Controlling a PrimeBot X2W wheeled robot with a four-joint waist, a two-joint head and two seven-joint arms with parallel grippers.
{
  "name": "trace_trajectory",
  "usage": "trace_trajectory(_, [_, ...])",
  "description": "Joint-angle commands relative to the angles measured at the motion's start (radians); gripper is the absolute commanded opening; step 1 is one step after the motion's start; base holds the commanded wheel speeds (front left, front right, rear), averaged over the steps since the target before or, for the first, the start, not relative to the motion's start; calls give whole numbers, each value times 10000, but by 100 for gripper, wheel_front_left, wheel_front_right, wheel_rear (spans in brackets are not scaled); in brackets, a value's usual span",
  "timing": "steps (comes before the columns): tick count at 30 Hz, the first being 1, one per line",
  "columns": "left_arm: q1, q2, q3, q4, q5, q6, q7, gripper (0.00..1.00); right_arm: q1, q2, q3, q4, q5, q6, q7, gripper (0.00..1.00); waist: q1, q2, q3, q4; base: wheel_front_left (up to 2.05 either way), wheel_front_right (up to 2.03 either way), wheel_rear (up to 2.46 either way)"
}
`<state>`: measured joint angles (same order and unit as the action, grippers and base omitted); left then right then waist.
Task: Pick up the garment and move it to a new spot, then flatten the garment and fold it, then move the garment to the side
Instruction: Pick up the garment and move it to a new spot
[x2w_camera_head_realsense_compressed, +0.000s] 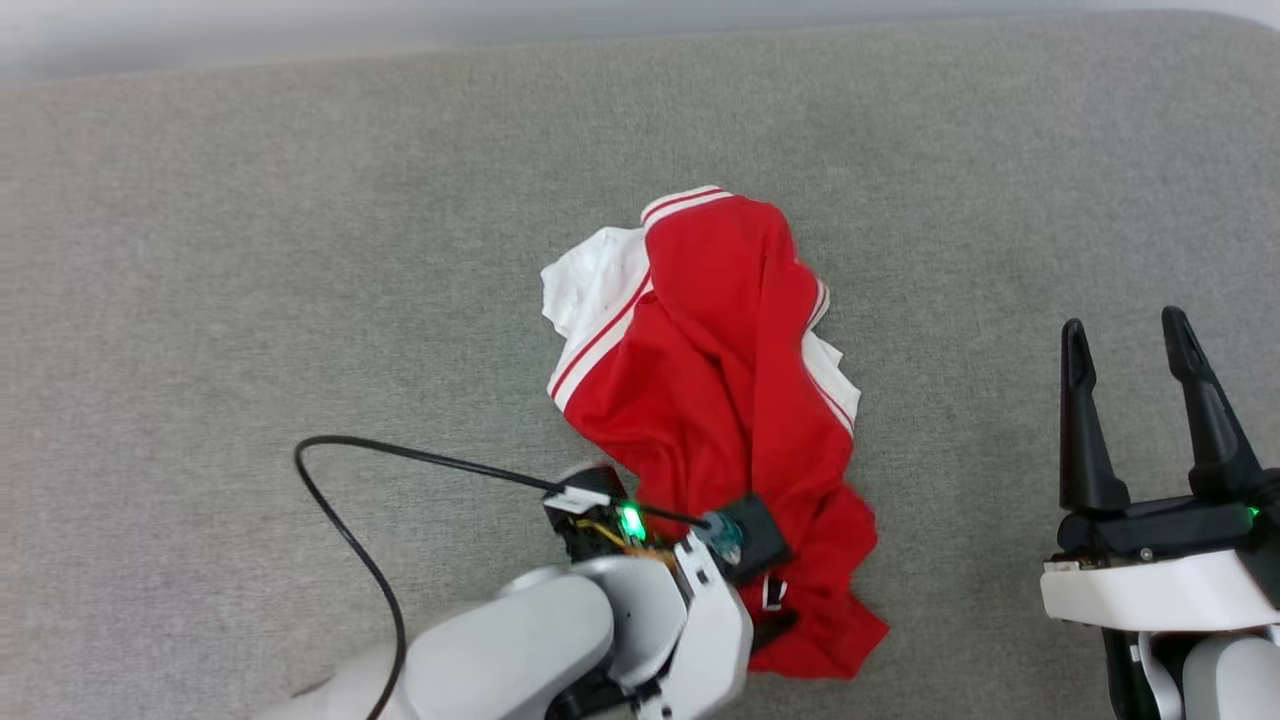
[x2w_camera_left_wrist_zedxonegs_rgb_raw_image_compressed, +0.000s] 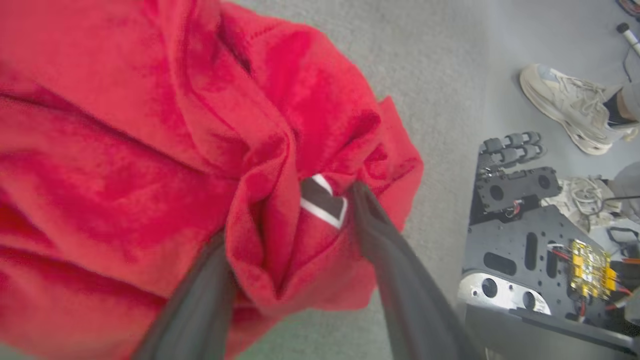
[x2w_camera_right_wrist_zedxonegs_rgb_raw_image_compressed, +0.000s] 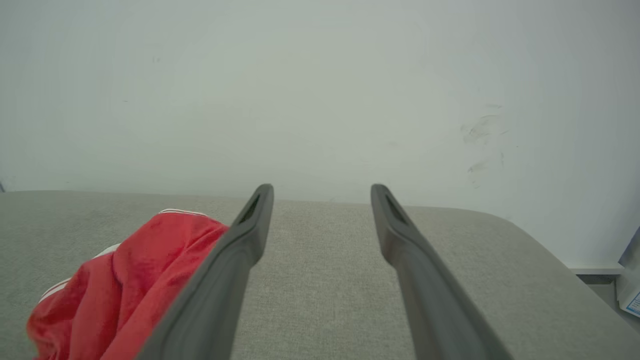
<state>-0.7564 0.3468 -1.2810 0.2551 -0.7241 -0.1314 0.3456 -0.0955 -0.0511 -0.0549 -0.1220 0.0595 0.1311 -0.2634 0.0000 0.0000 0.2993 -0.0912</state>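
The garment (x2w_camera_head_realsense_compressed: 710, 400) lies crumpled on the grey padded surface (x2w_camera_head_realsense_compressed: 250, 250), red body up, with white sleeves and striped trim at its far end. My left wrist (x2w_camera_head_realsense_compressed: 700, 560) hangs over its near end. In the left wrist view the left gripper (x2w_camera_left_wrist_zedxonegs_rgb_raw_image_compressed: 290, 220) stands open, its two dark fingers astride a bunched fold of the garment (x2w_camera_left_wrist_zedxonegs_rgb_raw_image_compressed: 150, 150) where a bit of black, white-edged print shows; the left fingertip is hidden under cloth. My right gripper (x2w_camera_head_realsense_compressed: 1135, 340) is open and holds nothing, to the right of the garment (x2w_camera_right_wrist_zedxonegs_rgb_raw_image_compressed: 125, 280) and apart from it.
A black cable (x2w_camera_head_realsense_compressed: 330, 500) loops over the surface left of my left arm. Past the surface's near edge, the left wrist view shows my base (x2w_camera_left_wrist_zedxonegs_rgb_raw_image_compressed: 530, 250) and a person's shoe (x2w_camera_left_wrist_zedxonegs_rgb_raw_image_compressed: 565, 107) on the floor. A pale wall (x2w_camera_right_wrist_zedxonegs_rgb_raw_image_compressed: 320, 90) rises behind the surface.
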Motion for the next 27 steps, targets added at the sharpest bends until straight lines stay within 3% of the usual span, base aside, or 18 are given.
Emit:
trace_trajectory(1, [-231, 29, 109, 222, 151, 43, -384, 100, 120, 16, -13, 47, -88, -7, -21, 100, 0, 0, -205, 97, 0, 0, 0])
trace_trajectory(5, [-277, -232, 719, 415, 559, 448, -2228, 100, 386, 16, -14, 191, -130, -7, -21, 100, 0, 0, -650, 235, 0, 0, 0])
trace_trajectory(10, [-20, -145, 1459, 391, 1008, 1545, -3994, 100, 718, 16, -6, 339, -163, -7, -21, 100, 0, 0, -1180, 416, 0, 0, 0])
trace_trajectory(15, [384, 106, 2343, 353, 1237, 2911, -5440, 100, 999, 16, -1, 399, -189, -7, -21, 100, 0, 0, -1532, 640, 0, 0, 0])
trace_trajectory(22, [1524, 702, 3935, -76, 1495, 4777, -6103, 100, 1141, 16, -97, 405, -226, -7, -21, 100, 0, 0, -1739, 891, 0, 0, 0])
trace_trajectory(27, [2918, 1082, 5544, -1300, 2247, 5484, -6104, 100, 1174, 17, -168, 367, -196, -7, -20, 100, 0, 0, -1723, 1028, 0, 0, 0])
